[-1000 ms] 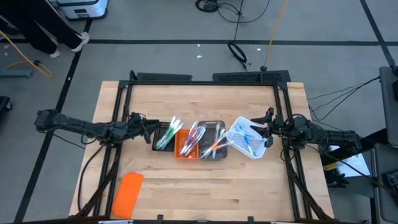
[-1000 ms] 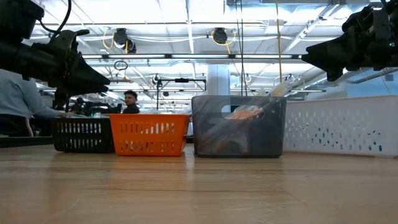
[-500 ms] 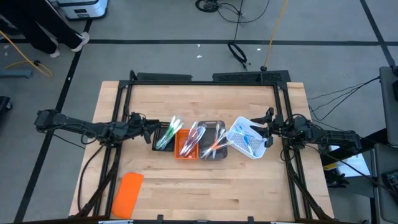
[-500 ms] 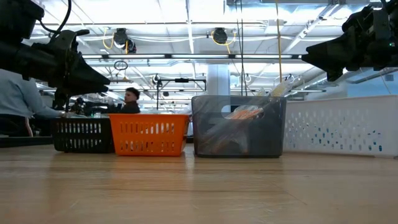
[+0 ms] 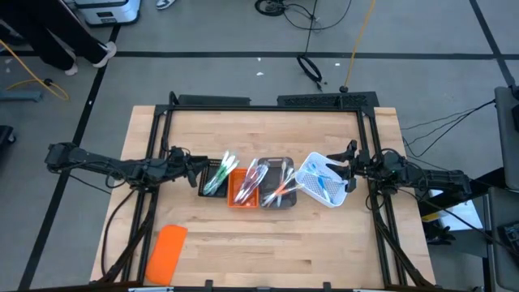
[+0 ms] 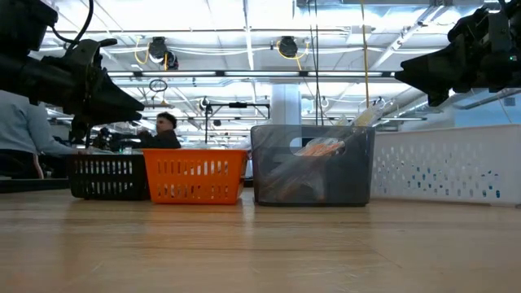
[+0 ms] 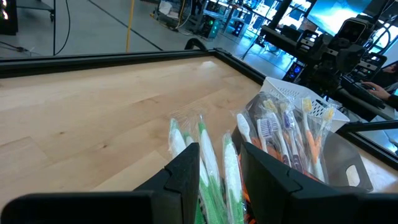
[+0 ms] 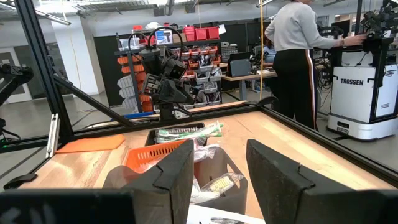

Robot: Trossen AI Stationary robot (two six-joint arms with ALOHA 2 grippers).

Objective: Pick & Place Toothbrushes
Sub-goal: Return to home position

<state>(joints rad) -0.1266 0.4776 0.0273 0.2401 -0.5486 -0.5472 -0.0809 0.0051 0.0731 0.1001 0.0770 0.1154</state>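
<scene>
Four small trays stand in a row at mid-table, each holding toothbrushes. The black tray (image 5: pixel 214 177) has green-white ones (image 7: pixel 208 163), the orange tray (image 5: pixel 242 188) pink-white ones, the grey tray (image 5: pixel 278 183) orange-tinted and pale ones, and the white tray (image 5: pixel 323 180) blue-white ones. My left gripper (image 5: pixel 195 165) hovers open just left of the black tray, fingers level and pointing at it (image 7: pixel 219 168). My right gripper (image 5: pixel 345 162) hovers open over the white tray (image 8: pixel 221 174). Neither touches anything.
A flat orange slab (image 5: pixel 166 253) lies near the table's near-left corner. Black frame rails (image 5: pixel 268 105) run along the table's far edge and sides. Bare wood spreads across the near half (image 5: pixel 268 243). People (image 8: pixel 298 50) stand in the room beyond the table.
</scene>
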